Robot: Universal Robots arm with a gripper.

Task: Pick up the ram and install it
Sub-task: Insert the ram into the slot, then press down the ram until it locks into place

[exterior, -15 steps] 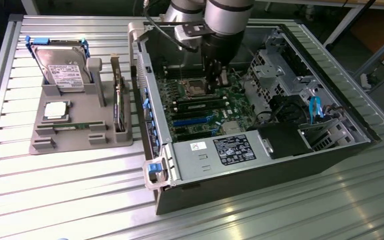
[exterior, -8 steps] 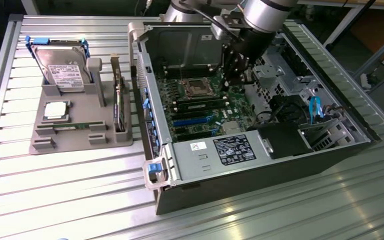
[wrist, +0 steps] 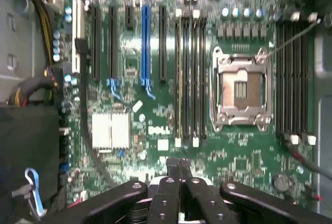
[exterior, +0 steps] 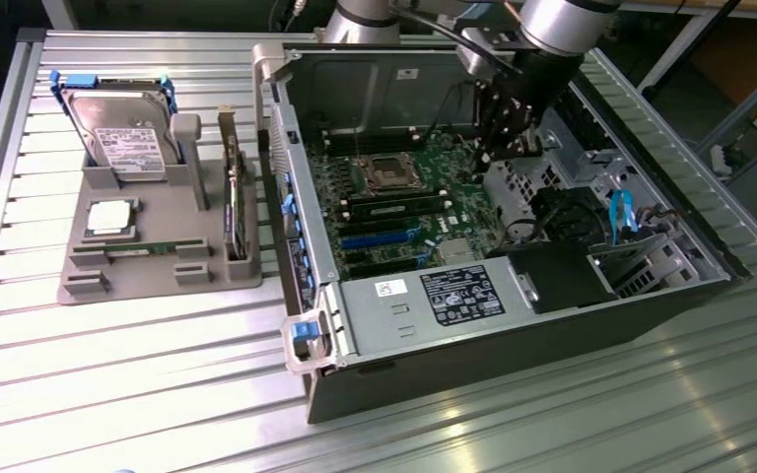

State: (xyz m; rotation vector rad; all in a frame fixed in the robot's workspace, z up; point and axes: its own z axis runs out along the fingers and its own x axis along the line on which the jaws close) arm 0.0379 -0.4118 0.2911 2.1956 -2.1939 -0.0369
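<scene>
Exterior view: open computer case (exterior: 511, 325) lies on its side on a slatted metal table (exterior: 115, 394), motherboard (exterior: 412, 212) exposed. Arm reaches in from 12 o'clock; gripper (exterior: 516, 138) hangs over the board just to the 3 o'clock side of the empty CPU socket (exterior: 385, 174). One RAM stick (exterior: 398, 209) sits seated in a slot just at 6 o'clock of the socket. Power supply (exterior: 438, 296) lies along the case's near edge.

At 9 o'clock of the case, a grey holder tray (exterior: 103, 286) rests on the table. It carries a hard drive (exterior: 122, 133) at its far end, a square silver processor (exterior: 109, 217) mid-tray, a second RAM stick (exterior: 155, 247) lying flat in a groove near the tray's 6 o'clock end, and a dark expansion card (exterior: 234, 202) standing on edge along its 3 o'clock side.

Wrist view: gripper (wrist: 179, 164) fingers pressed together, jaws closed, nothing between them. Beyond the tips: eight memory slots (wrist: 189, 73), the open socket (wrist: 241, 89), a blue expansion slot (wrist: 145, 42) and a silver heatsink (wrist: 110, 129).
</scene>
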